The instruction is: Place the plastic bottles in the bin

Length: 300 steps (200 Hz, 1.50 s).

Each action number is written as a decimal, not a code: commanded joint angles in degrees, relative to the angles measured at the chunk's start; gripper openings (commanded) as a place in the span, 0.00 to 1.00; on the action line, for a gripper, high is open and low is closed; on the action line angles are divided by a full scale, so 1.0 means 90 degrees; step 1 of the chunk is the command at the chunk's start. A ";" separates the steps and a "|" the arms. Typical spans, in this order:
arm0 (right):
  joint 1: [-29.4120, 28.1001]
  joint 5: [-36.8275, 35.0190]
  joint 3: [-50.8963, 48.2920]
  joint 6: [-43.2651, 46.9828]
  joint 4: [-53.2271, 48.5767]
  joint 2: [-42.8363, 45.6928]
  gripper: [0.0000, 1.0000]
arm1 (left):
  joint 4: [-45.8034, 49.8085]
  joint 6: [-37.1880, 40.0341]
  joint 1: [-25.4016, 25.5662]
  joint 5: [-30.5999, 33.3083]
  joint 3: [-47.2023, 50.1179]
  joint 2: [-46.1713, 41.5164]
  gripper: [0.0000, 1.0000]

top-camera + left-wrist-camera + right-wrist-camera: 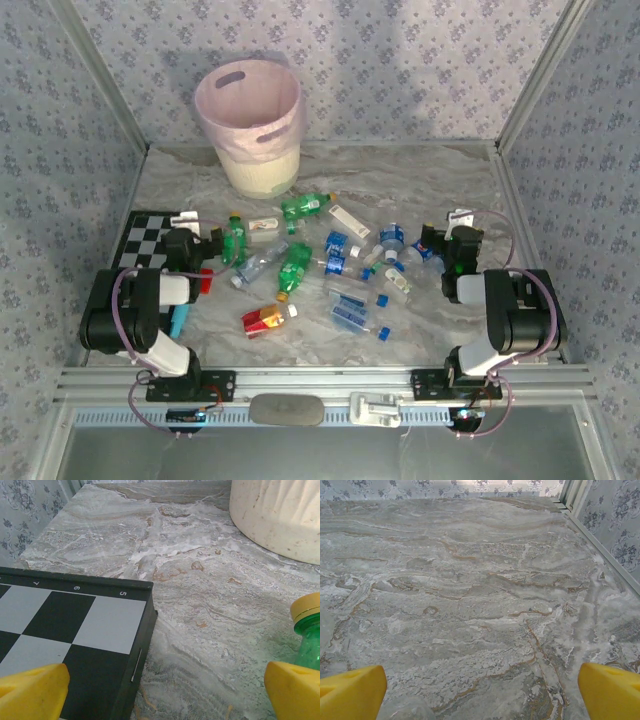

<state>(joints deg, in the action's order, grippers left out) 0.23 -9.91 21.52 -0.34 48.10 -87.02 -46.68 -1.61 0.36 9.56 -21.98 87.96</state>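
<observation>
The pale pink bin (248, 125) stands at the back edge of the marble table; its cream wall (280, 515) fills the top right of the left wrist view. Several plastic bottles lie scattered mid-table: green ones (305, 206) (294, 265), a clear one (260, 262), a red-and-yellow one (267, 318) and blue-labelled ones (350, 310). My left gripper (200, 232) (162, 700) is open over the chessboard's edge and bare marble, with a yellow-capped green bottle (310, 635) just beyond its right finger (295, 687). My right gripper (445, 232) (480, 700) is open and holds nothing; a blurred clear bottle (405, 712) lies below it.
A black-and-white chessboard (150, 235) (75, 625) lies at the left, its corner by my left finger. A small red block (206, 280) and a cyan stick (178, 322) sit near the left arm. Blue caps (385, 332) on bottles dot the middle. Patterned walls enclose the table.
</observation>
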 commanded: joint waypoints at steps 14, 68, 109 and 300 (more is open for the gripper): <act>-0.0019 -0.0110 -0.0010 0.0066 0.0115 -0.0048 1.00 | -0.0058 -0.0099 -0.0030 -0.0144 -0.0156 -0.0007 1.00; 0.0012 -0.0049 0.0004 0.0047 0.0086 -0.0038 1.00 | -0.0058 -0.0101 -0.0029 -0.0142 -0.0156 -0.0001 1.00; 0.0014 -0.0032 -0.0007 0.0040 0.0086 -0.0038 1.00 | -0.0049 -0.0103 -0.0034 -0.0151 -0.0156 -0.0003 1.00; -0.0177 -0.0193 0.2703 -0.2707 -0.6486 0.1767 1.00 | 0.3312 -0.1874 0.0426 0.0312 -0.1007 -0.2417 1.00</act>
<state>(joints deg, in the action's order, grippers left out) -0.25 -15.75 38.46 -13.04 13.26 -71.37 -28.01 -8.36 3.05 15.44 -28.53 70.02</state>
